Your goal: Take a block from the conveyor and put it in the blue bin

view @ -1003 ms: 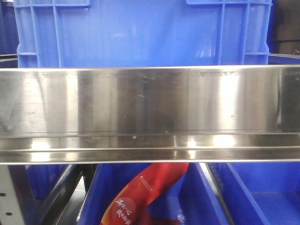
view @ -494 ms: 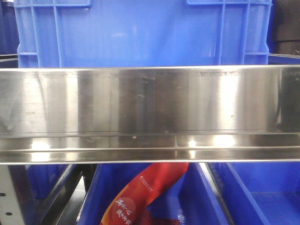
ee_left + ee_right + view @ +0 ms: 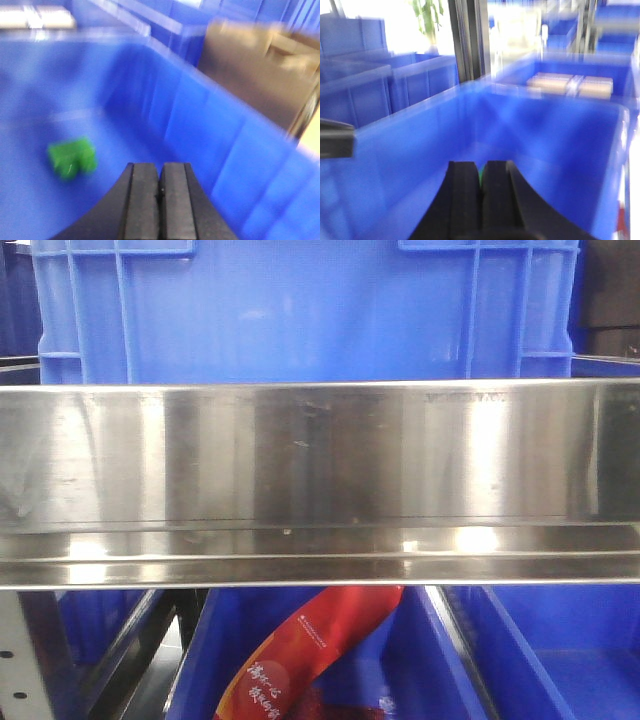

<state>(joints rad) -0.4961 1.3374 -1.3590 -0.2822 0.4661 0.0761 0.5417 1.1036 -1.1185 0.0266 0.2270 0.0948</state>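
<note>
In the left wrist view a green block [image 3: 71, 157] lies on the floor of a blue bin [image 3: 200, 130]. My left gripper [image 3: 160, 172] hangs above that floor, right of the block, jaws shut with nothing between them. In the right wrist view my right gripper [image 3: 481, 170] is over a blue bin [image 3: 410, 145], jaws shut on nothing; a thin sliver of green block [image 3: 481, 178] lying in the bin shows between the fingertips. Both wrist views are blurred. The conveyor belt is out of view. Neither gripper shows in the front view.
The front view shows a wide stainless steel panel [image 3: 320, 470] with a blue crate [image 3: 300, 310] behind it and blue bins below, one holding a red package [image 3: 300, 655]. A brown cardboard box [image 3: 260, 70] stands beyond the bin's wall. More blue bins [image 3: 365, 85] surround the right arm.
Only the reflections on the steel panel shift slightly in the front view.
</note>
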